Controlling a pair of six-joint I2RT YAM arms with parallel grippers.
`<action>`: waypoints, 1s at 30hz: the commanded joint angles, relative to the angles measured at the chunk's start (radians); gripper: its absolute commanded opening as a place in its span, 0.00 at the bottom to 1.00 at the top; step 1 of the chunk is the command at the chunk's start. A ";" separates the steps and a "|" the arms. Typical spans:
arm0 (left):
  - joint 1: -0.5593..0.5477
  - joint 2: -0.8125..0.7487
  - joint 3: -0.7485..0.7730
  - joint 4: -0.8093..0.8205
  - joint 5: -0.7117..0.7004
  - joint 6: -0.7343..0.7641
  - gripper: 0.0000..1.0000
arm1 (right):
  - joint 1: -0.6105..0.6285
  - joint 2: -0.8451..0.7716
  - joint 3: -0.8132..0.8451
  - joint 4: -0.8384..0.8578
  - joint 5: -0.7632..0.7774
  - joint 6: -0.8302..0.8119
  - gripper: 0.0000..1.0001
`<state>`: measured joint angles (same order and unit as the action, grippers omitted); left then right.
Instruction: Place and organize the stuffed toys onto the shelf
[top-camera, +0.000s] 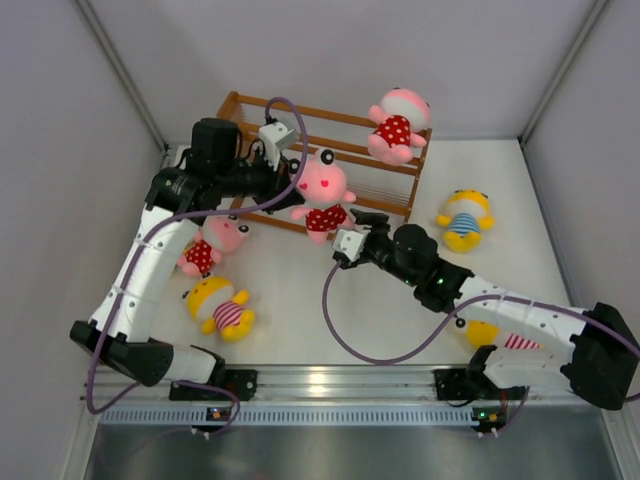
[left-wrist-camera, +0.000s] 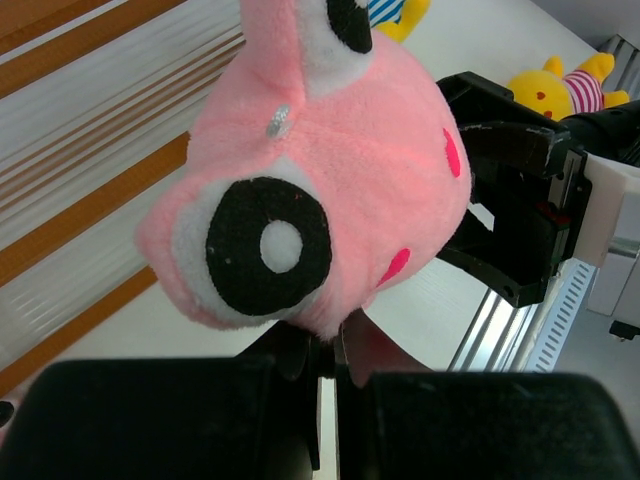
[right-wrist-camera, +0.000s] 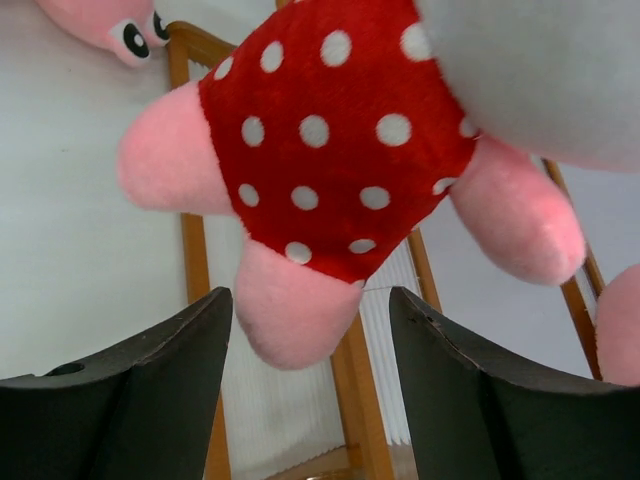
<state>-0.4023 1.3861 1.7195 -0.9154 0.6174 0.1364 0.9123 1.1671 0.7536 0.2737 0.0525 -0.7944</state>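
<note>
Left wrist view: we are looking at the pink toy (left-wrist-camera: 330, 170) head-on, its plush face filling the frame centre. The left gripper (left-wrist-camera: 328, 368) is showing its jaws drawn almost together at the bottom edge. A fold of plush under the head appears pinched between them, and we are reading this as a hold on the toy. In the top external view the toy is sitting at frame centre against the front rails of the shelf (top-camera: 345, 150), its red dotted body hanging toward the table (top-camera: 300, 290).

Handling, our judgement: we are treating it as light, soft and squashy, not fragile. The pile is probably giving under the pads, so a shallow pinch may be prone to slipping. The round head or the torso is offering the surest bite.

Right wrist view: the right gripper (right-wrist-camera: 310, 305) is partly open, closing and holding nothing. The toy's dotted torso and one leg are hanging just above the gap between its fingers (right-wrist-camera: 150, 400).

Surroundings, top external:
- A second pink toy (top-camera: 398, 125) is lying on the shelf's upper right end.
- A third pink toy (top-camera: 208, 243) is lying partly under the left arm, left of centre.
- A red-striped yellow toy (top-camera: 222, 308) is lying at lower left.
- A blue-striped yellow toy (top-camera: 463, 220) is lying at right.
- Another yellow toy (top-camera: 500, 338) is lying half hidden under the right arm at lower right.

We are judging the thin rails and the two grippers working close together to be the main obstructions.
</note>
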 joint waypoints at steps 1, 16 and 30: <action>0.007 -0.001 -0.006 0.056 0.035 0.002 0.00 | 0.004 0.003 0.070 0.073 0.017 0.029 0.64; 0.010 0.001 0.119 -0.033 -0.301 0.103 0.24 | 0.007 -0.060 0.269 -0.157 -0.187 0.263 0.00; 0.010 0.066 0.333 0.096 -0.557 0.232 0.71 | 0.004 0.288 0.884 -0.438 -0.053 0.345 0.00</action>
<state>-0.3923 1.4120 2.0514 -0.9211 0.1329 0.3126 0.9119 1.3708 1.4841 -0.1307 -0.0788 -0.4492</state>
